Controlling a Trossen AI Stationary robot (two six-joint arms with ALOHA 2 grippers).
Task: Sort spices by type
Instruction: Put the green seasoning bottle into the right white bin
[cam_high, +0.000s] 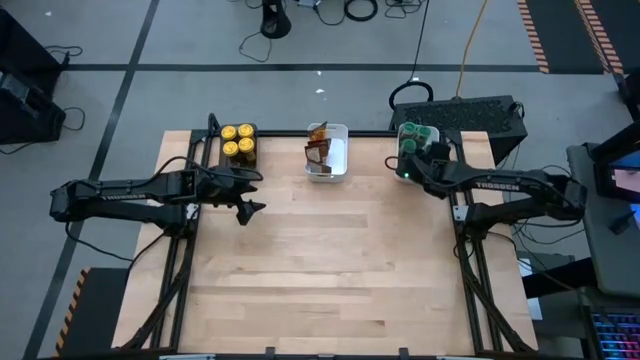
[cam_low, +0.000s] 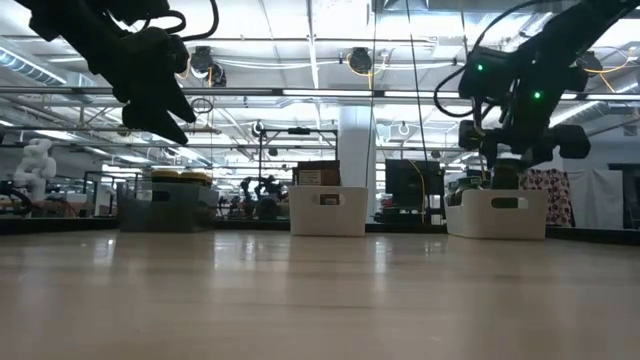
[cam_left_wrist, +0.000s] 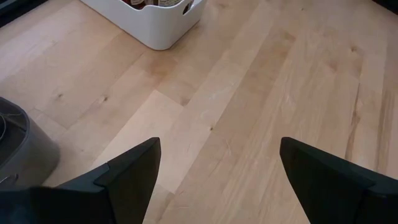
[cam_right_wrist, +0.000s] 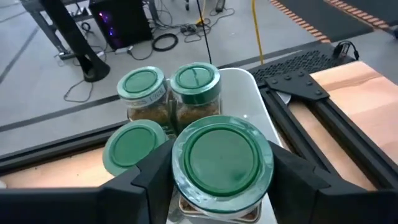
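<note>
The right gripper (cam_right_wrist: 217, 180) grips a green-lidded jar (cam_right_wrist: 222, 163) over the white tray (cam_right_wrist: 249, 93), while the left gripper (cam_left_wrist: 217, 180) hangs open above the counter (cam_left_wrist: 280, 93).

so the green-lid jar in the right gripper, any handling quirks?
Probably rigid: the green-lid jar looks like clear glass or hard plastic, so the right gripper shouldn't crush it. Smooth flat walls may slip if tipped. It could knock the neighbouring jars packed close in the white tray.

Evenly lit from overhead. Bright strip lights (cam_low: 300, 92) glaring across the low view's ceiling, arms there reduced to dark silhouettes. Soft, short shadows on the worktop (cam_high: 340, 260). Near worktop blurred in the low view. Wrist views sharp, without glare.
</note>
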